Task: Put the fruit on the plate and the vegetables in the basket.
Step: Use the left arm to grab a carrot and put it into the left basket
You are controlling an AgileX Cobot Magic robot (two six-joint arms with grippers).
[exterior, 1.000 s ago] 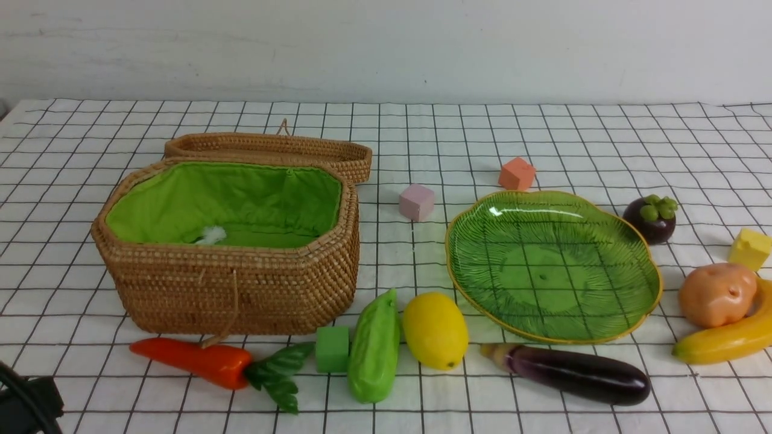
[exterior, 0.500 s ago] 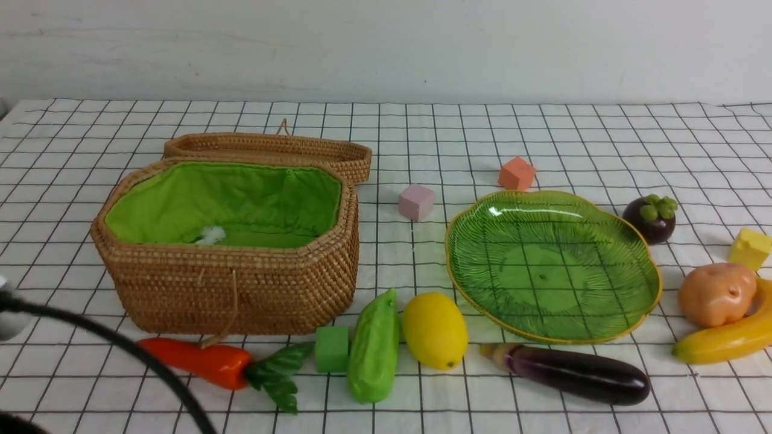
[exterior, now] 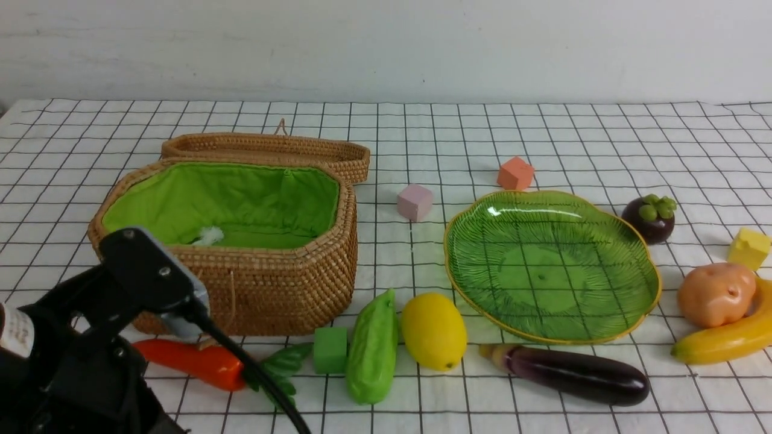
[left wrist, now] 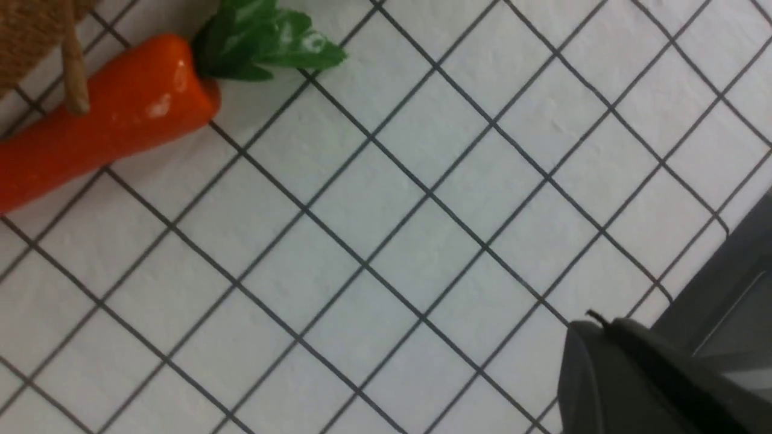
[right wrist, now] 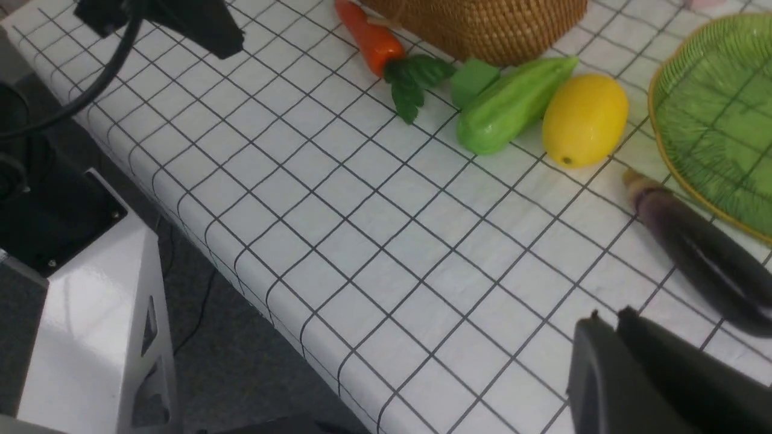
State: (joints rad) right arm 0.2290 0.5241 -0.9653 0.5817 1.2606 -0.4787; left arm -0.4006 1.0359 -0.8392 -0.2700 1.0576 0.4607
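Observation:
The open wicker basket stands at the left and the green glass plate at the right; both hold none of the toys. The carrot, cucumber, lemon and eggplant lie along the front. The mangosteen, potato and banana lie right of the plate. My left gripper is shut and empty above the cloth, apart from the carrot. My right gripper is shut and empty, high above the table.
Foam cubes lie about: green beside the cucumber, pink, orange and yellow. The basket's lid lies open behind it. My left arm covers the basket's front left corner. The table's front edge is close.
My left arm has moved into the front view from the bottom left and now stands before the basket's corner and the carrot's tip. The toys have not moved.

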